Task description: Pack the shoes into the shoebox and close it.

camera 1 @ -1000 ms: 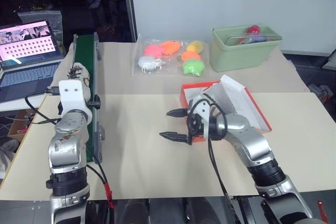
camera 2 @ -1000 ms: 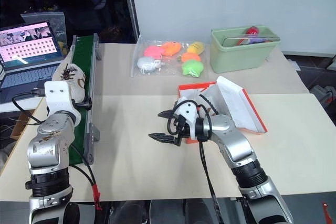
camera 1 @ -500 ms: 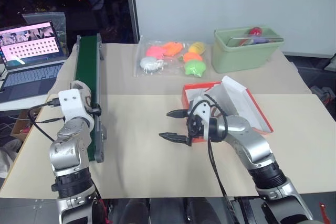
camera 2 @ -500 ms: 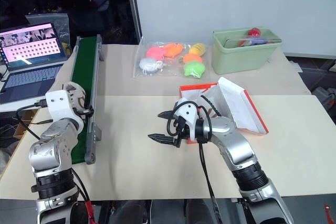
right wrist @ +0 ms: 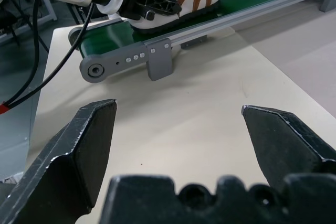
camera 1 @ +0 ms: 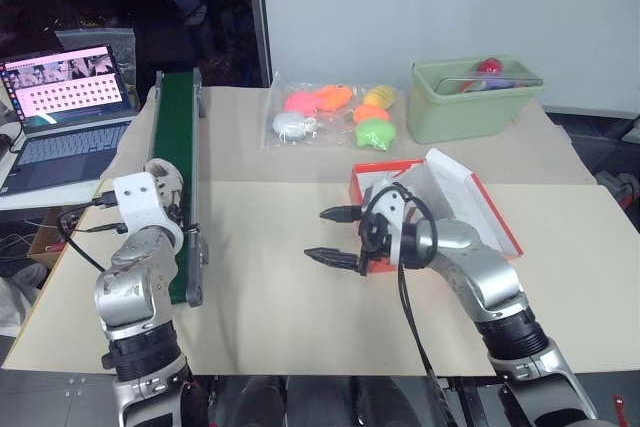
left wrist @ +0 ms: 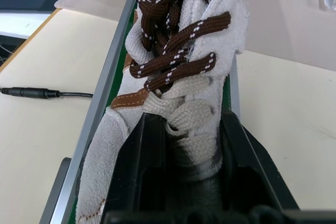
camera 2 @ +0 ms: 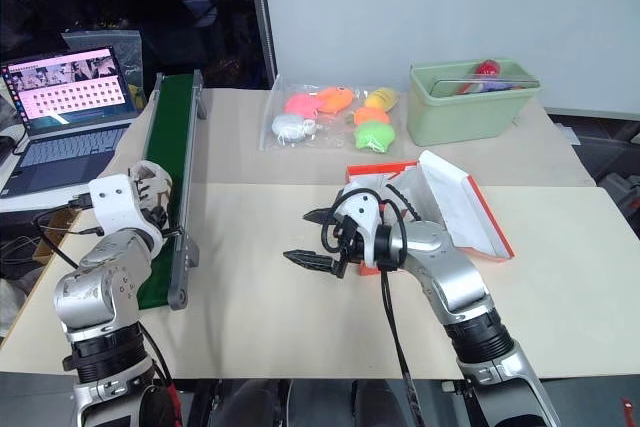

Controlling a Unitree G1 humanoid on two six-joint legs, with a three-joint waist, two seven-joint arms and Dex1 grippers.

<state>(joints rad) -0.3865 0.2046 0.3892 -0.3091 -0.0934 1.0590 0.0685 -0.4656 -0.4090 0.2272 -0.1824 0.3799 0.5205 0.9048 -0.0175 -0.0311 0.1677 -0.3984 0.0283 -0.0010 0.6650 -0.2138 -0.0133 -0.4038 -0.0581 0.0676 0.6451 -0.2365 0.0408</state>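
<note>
Beige table [camera 1: 270, 327]. Green conveyor [camera 1: 172, 152] along left edge. Orange-red shoebox [camera 1: 372, 169], lid open, mid-table. Right gripper [camera 1: 334, 236], fingers spread wide, empty, just left of shoebox. Left gripper [left wrist: 184, 182] clamped on off-white shoe [left wrist: 191, 77] on conveyor.

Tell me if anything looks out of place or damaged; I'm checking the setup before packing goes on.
Nothing looks damaged or spilled. The shoebox lies open on the table, and the left gripper is shut on a shoe sitting on the green conveyor. The right gripper is open above the table.
</note>
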